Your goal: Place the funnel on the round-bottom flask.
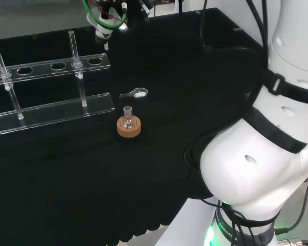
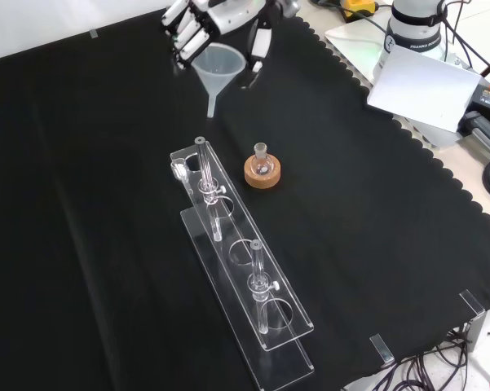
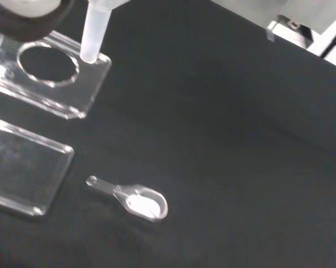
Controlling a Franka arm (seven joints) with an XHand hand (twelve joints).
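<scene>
The bench, draped in black cloth, carries everything the task needs, and the work looks about half done; the clear test-tube rack lies long across the middle of the front view with two glass tubes standing in it, and it plays no part here; the hand hangs in the air at the top of the front view, its fingers curled round the rim of the clear plastic funnel, so the pick-up is already made and the funnel is off the cloth with its stem pointing down; the cork ring sits on the cloth just beside the rack's far end, well apart from the hand and nearer the camera in the front view; the small round-bottom flask stands upright in that ring, its neck open and nothing yet on it; a little clear scoop with white powder lies on the cloth between funnel and flask; what remains, by my reading, is to carry the funnel over the flask, line the stem up with the narrow neck, lower it in and let go.
</scene>
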